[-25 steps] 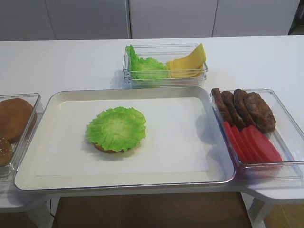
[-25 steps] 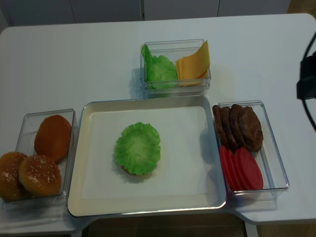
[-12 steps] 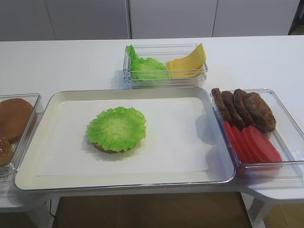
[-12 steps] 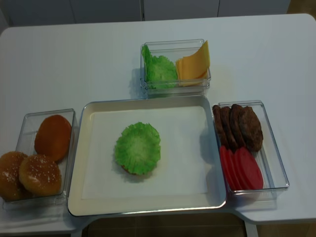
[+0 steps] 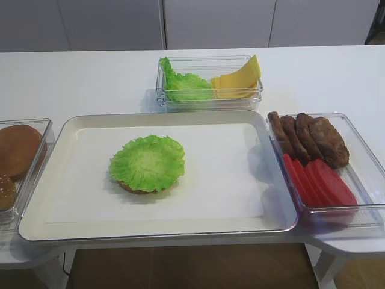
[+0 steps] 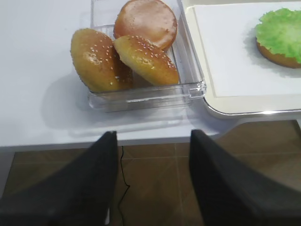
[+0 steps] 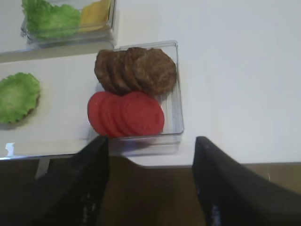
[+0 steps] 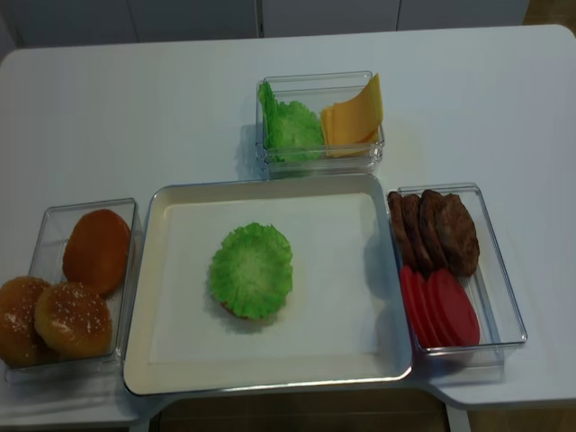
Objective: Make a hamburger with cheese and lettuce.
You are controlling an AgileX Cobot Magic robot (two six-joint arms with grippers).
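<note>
The hamburger sits left of centre on the tray point(image 5: 274, 180): a flat bun half point(image 5: 133, 188) almost wholly covered by a green ruffled lettuce leaf point(image 5: 147, 162) point(image 8: 251, 269). It also shows in the left wrist view point(image 6: 281, 32) and the right wrist view point(image 7: 18, 96). Pale-yellow cheese slices point(image 5: 237, 81) point(image 8: 353, 115) lean in the far clear box beside spare lettuce point(image 5: 183, 84). My left gripper point(image 6: 151, 183) is open and empty, off the table's front left edge. My right gripper point(image 7: 150, 183) is open and empty, off the front right edge. Neither gripper shows in the exterior views.
A clear box at the left holds domed brown buns point(image 8: 56, 317) point(image 6: 124, 56). A clear box at the right holds brown patties point(image 5: 310, 139) and red tomato slices point(image 5: 317, 182) point(image 7: 126, 113). White paper point(image 5: 228, 180) lines the tray. Brown floor shows below the table edge.
A dark part of the right arm at the right edge of the overhead view one second ago has left the frame. The food has not moved.
</note>
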